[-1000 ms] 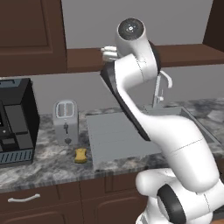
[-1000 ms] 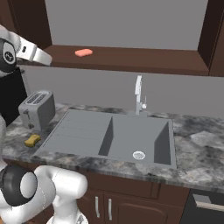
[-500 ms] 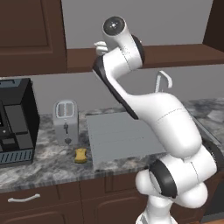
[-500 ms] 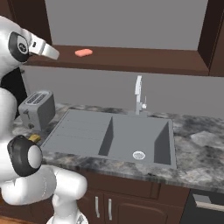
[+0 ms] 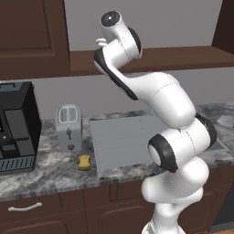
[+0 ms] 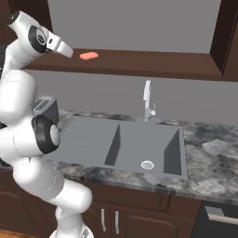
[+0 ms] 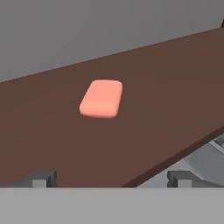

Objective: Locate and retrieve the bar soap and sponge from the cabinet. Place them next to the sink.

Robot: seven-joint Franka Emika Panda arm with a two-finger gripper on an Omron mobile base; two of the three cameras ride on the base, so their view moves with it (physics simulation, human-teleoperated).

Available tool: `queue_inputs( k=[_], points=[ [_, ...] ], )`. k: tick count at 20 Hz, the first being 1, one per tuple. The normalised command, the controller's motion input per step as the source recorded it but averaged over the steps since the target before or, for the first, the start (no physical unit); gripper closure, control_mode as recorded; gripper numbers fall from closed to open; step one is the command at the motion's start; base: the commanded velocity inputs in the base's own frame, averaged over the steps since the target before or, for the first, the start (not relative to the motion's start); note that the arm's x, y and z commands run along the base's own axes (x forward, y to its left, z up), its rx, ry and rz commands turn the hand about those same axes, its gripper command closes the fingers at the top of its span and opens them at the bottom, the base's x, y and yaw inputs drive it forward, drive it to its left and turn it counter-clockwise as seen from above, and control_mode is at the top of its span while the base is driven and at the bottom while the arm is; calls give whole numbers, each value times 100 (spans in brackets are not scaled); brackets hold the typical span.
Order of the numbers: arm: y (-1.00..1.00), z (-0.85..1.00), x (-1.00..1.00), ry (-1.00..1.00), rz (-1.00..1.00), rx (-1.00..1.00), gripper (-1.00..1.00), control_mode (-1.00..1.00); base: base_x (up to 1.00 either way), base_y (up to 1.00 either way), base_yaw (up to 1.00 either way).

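On the long dark brown shelf board [image 7: 166, 92] lies the flat salmon-pink bar soap [image 7: 101, 98]. It sits ahead of the two-finger gripper [image 7: 111, 177], apart from it. Jaws spread wide, holding nothing.

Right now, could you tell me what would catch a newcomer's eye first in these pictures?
The tall white arm dominates, bent high with its open fingers aimed at the salmon-pink bar soap lying flat on the dark shelf board. Below, the small yellow sponge sits on the counter between the toaster and the grey sink.
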Motion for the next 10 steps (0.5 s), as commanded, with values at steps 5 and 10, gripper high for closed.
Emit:
queue_inputs(
  k=[5,10],
  points=[
    [-12,0,66,16,-7,0,-100,-100,0,0,0],
    [-31,0,44,14,-9,0,-100,-100,0,0,0]
  ],
)
